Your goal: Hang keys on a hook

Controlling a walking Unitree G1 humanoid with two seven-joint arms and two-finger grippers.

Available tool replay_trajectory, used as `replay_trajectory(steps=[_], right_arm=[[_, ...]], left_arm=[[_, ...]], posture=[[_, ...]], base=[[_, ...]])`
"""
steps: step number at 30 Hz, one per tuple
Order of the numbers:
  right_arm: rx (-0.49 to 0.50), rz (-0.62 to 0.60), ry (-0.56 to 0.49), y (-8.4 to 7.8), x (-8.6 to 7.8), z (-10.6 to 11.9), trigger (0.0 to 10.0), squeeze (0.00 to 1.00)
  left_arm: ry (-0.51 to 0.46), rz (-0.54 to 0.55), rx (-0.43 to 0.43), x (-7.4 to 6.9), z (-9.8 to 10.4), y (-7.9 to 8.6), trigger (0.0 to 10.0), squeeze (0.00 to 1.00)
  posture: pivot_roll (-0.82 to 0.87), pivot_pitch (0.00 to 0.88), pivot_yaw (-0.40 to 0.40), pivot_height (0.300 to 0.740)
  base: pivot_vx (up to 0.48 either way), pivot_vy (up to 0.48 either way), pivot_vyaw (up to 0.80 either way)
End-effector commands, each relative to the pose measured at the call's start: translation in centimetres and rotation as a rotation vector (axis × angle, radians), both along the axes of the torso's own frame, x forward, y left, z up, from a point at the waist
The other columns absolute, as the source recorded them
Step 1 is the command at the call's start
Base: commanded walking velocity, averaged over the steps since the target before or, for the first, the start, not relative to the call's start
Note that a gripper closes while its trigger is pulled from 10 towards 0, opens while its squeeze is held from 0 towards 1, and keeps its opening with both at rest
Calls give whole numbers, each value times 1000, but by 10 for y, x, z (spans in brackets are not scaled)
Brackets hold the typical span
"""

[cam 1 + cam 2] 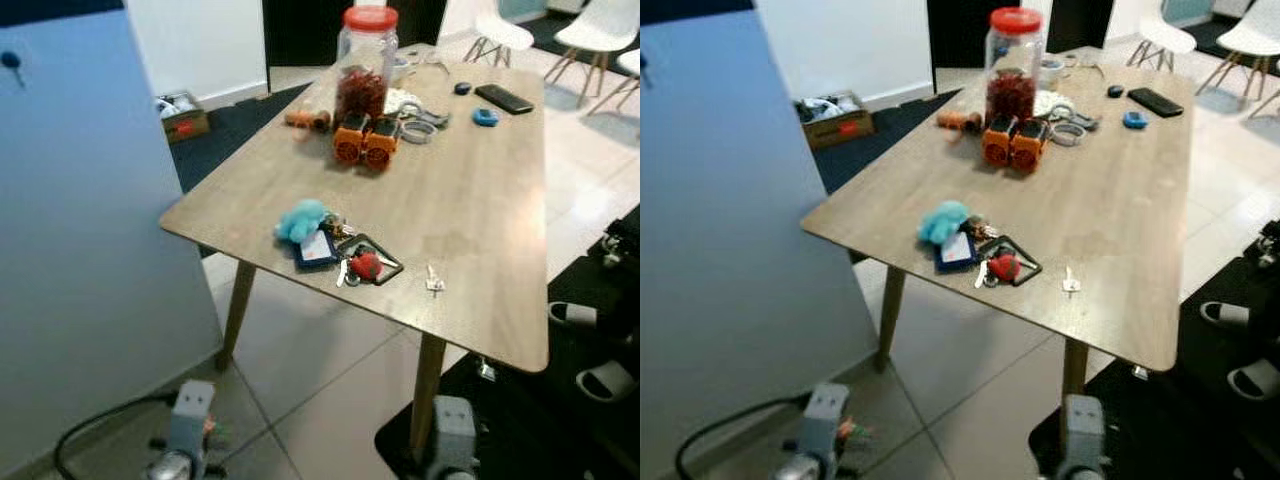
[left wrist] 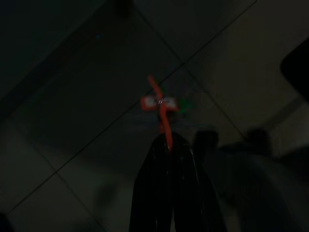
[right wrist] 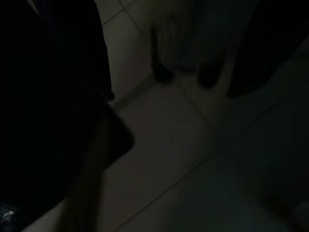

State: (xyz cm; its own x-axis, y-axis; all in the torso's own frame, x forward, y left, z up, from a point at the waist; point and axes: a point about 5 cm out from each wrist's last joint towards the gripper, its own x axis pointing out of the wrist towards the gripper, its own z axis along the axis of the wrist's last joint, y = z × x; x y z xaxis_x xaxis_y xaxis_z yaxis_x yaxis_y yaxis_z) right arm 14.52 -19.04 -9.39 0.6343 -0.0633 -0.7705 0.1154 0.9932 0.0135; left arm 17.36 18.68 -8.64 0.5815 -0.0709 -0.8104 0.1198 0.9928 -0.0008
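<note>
A bunch of keys lies near the front edge of the wooden table, with a blue fluffy ball, a blue card tag and a red charm on it. One small loose key rests to its right. A dark hook sticks out high on the pale blue panel at my left. Both arms hang low, well below the tabletop: left arm, right arm. In the dark left wrist view my left gripper points at the floor tiles with its fingers together; a small red-orange thing shows just past them.
At the table's far end stand a red-lidded jar, two orange blocks, a phone and a blue ring. Slippers lie on a black mat to the right. A cable loops from my left gripper. White chairs stand behind.
</note>
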Motion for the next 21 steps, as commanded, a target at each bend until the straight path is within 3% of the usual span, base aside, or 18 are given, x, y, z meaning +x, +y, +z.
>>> replay_trajectory(steps=[1, 5, 15, 21], right_arm=[[3, 1, -4, 2, 2, 1, 10000, 0], [-1, 2, -2, 1, 2, 1, 10000, 0], [-8, 3, -5, -1, 4, 1, 10000, 0], [-9, 0, -14, -2, 7, 3, 10000, 0]], left_arm=[[31, 4, 31, -8, -3, 8, 10000, 0], [36, -12, 77, -7, -3, 11, 10000, 0], [14, -40, 81, 0, 2, 14, 10000, 0], [-38, -12, 81, 13, 11, 28, 10000, 0]], posture=[[36, 0, 3, 740], [34, 0, 2, 740], [37, 2, -2, 740], [41, 6, -6, 740]], base=[[0, 0, 800], [0, 0, 800], [0, 0, 800], [0, 0, 800]])
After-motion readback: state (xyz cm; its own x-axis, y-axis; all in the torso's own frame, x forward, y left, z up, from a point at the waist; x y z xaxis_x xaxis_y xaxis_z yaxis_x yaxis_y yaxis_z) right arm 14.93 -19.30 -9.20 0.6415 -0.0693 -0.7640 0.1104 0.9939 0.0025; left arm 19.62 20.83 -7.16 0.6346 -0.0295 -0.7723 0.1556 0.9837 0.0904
